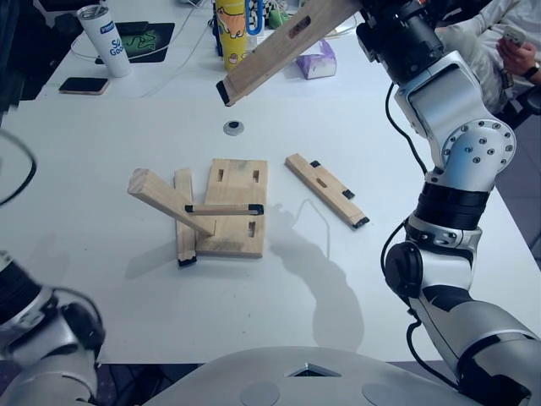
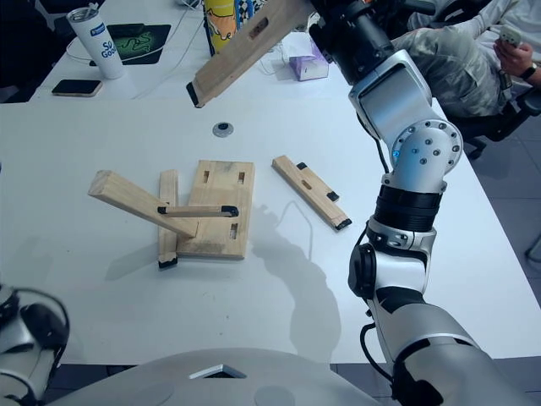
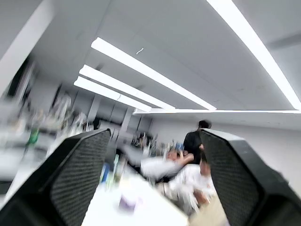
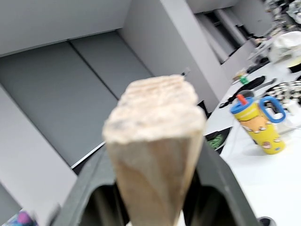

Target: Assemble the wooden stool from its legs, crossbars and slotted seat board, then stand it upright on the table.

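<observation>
Early days on this one, I'd say. The right fingers (image 4: 212,188) are clamped on one leg (image 1: 279,46) and hold it up in the air. It slants down and away from them, well above the far side of the bench (image 1: 101,135).

Everything else sits far below those fingers, back toward the robot. The slotted seat board (image 1: 239,188) lies flat, and a crossbar (image 1: 224,208) juts out above it from a second leg (image 1: 165,198). That leg has one end down at the board and the other end tilted up. I can't tell if it's actually seated in a slot or just propped there. A third leg (image 1: 185,241) lies flat, touching the board's edge, and one more slotted piece (image 1: 325,189) lies loose, apart from the board on the right-arm side.

The left fingers (image 3: 80,179) are spread wide with nothing between them, pointing at the ceiling.

So at best two joints are made. My guess is most of the fitting is left, plus flipping it upright.
</observation>
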Tool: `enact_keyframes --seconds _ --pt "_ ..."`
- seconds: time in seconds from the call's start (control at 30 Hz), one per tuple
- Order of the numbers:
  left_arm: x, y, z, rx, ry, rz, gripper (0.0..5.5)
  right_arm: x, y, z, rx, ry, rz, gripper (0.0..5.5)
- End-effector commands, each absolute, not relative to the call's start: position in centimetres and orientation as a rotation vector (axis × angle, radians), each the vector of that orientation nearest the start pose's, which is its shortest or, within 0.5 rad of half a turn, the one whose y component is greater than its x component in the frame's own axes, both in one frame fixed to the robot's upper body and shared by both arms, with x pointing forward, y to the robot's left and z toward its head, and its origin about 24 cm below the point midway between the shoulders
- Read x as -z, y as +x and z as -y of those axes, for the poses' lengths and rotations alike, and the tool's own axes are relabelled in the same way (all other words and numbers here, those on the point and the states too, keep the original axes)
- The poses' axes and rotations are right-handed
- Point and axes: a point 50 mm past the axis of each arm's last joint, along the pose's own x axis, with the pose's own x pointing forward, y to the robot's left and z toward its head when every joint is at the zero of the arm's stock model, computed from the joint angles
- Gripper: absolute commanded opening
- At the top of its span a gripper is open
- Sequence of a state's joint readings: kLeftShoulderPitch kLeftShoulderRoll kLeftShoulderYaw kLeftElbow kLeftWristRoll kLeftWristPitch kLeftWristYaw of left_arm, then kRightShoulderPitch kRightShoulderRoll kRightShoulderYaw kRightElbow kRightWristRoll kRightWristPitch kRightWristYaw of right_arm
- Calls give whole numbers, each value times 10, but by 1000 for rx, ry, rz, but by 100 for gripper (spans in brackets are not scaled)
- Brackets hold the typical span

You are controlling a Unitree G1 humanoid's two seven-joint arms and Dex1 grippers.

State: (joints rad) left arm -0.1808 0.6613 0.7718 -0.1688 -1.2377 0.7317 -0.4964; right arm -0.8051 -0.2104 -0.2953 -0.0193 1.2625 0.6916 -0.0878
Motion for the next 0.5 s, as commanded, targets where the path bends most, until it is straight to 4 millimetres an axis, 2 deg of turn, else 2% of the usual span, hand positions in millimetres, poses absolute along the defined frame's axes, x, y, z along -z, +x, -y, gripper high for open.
enact_keyframes --seconds 0.03,0.17,0.37,0.5 --pt "-178 205 -316 558 -421 30 354 -259 331 140 -634 884 137 102" --pt "-155 195 -309 667 -214 -190 354 -258 331 140 -634 883 129 102" --pt "-93 173 -312 709 227 -611 354 -255 329 140 -629 888 124 102" --pt "-83 168 -290 787 210 -600 354 -253 329 140 -627 889 119 102"
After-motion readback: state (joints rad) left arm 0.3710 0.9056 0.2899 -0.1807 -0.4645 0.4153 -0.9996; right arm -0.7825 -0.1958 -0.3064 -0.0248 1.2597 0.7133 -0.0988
